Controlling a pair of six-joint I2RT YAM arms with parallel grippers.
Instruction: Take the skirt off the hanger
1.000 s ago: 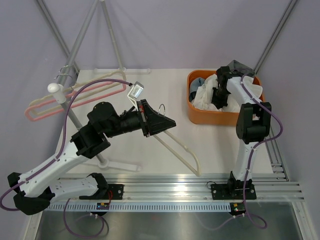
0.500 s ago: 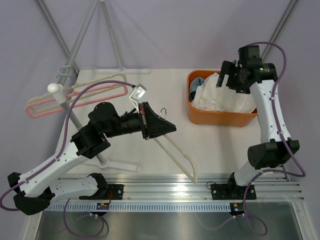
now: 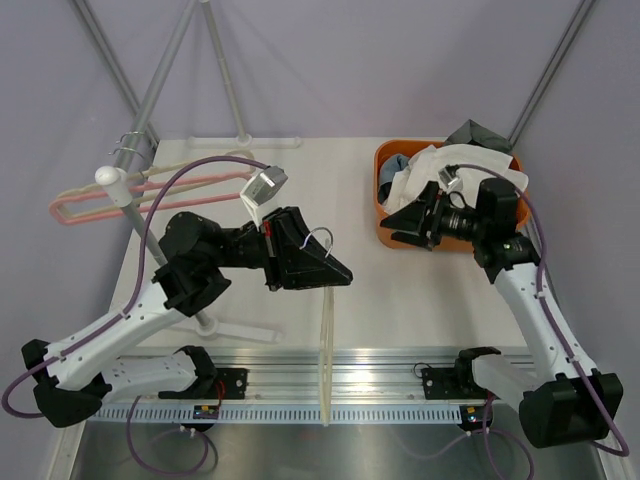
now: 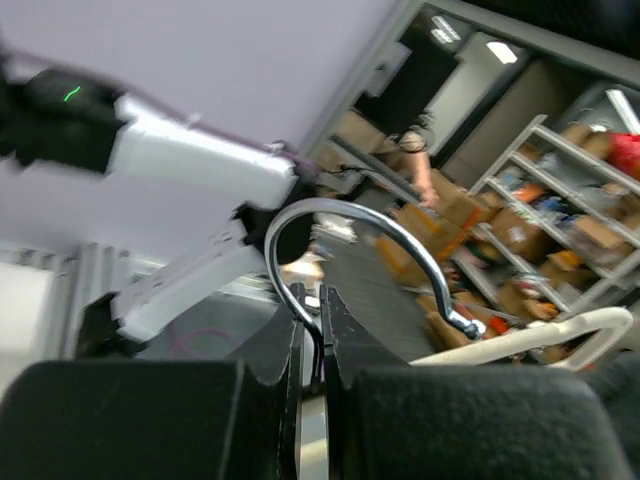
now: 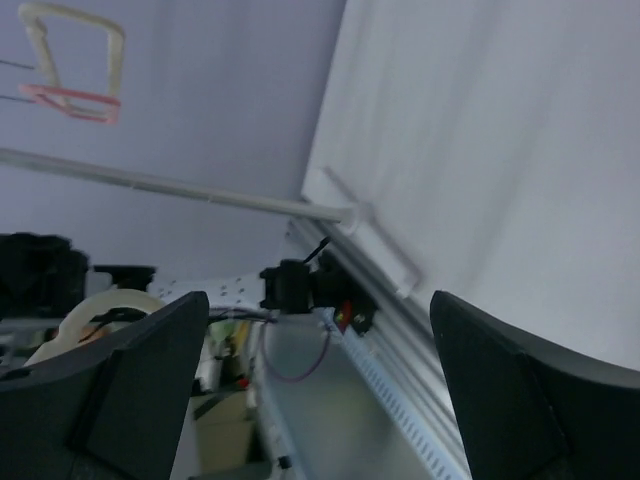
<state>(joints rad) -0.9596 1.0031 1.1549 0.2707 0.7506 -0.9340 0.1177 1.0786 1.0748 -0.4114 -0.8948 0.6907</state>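
Inside the orange basket (image 3: 380, 170) lies the white skirt (image 3: 428, 165), just behind the right gripper (image 3: 395, 226), whose jaws stand wide with nothing between. The left gripper (image 3: 340, 272) is clamped on the hook (image 4: 350, 215) of the bare hanger (image 3: 325, 350). One second earlier the right gripper was down in the basket, and the hanger lay more slanted.

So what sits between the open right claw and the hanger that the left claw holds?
Nothing: in the top view only bare tabletop separates the right claw from the hanger, whose hook is pinched in the left claw.
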